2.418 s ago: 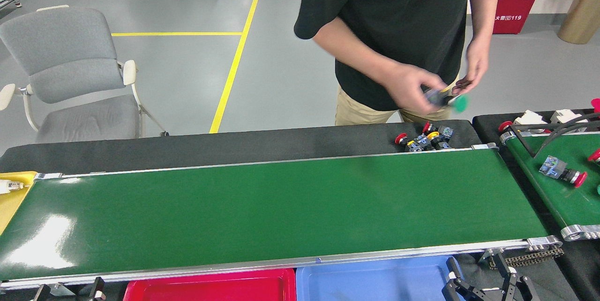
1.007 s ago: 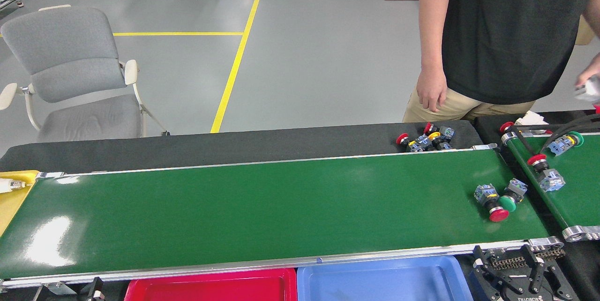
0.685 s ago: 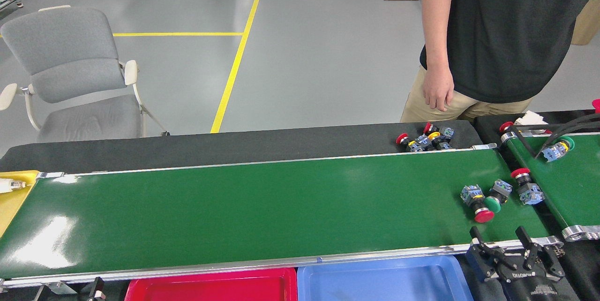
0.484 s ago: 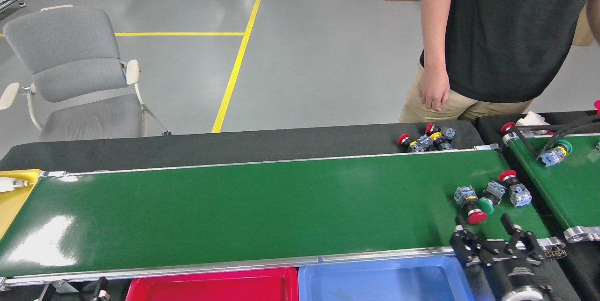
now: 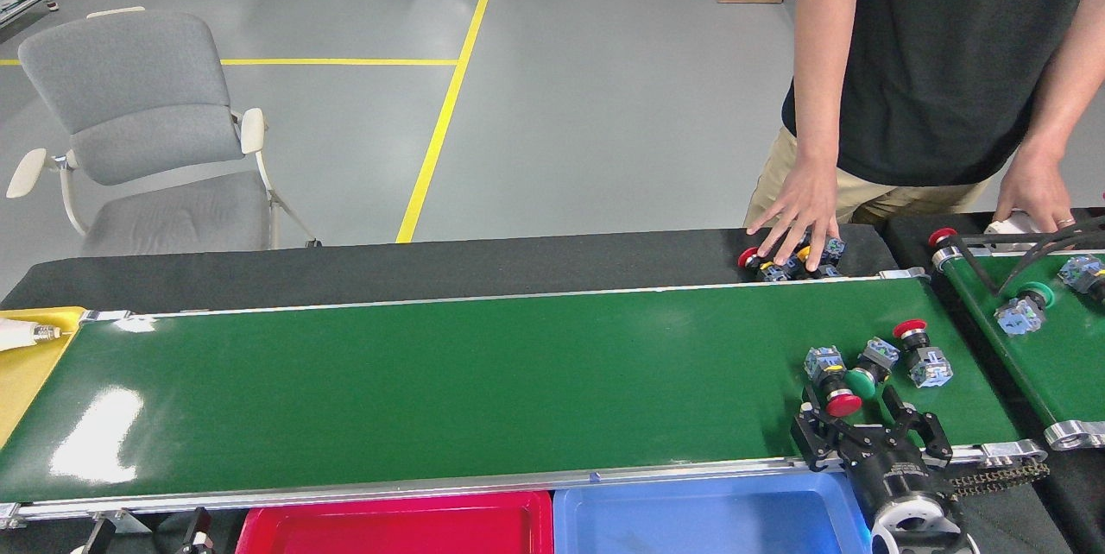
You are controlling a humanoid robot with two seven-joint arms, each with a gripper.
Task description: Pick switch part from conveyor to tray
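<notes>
The conveyor is a long glossy green belt across the head view. Three switch parts ride near its right end: one with a red cap, one with a green cap, and another red-capped one. My right gripper stands open at the belt's near edge, its black fingers on either side of the nearest red cap, apparently not touching it. A blue tray and a red tray lie below the belt's near rail. My left gripper's fingertips show at the bottom left edge.
A person stands behind the belt, one hand on a pile of switch parts on the black table, the other hand at a second short belt carrying more parts. A yellow tray lies far left. A grey chair stands behind.
The switch parts have ridden leftward along the belt. My right gripper moved from the lower right corner to the belt's near edge behind them. The person's hand came down onto the pile.
</notes>
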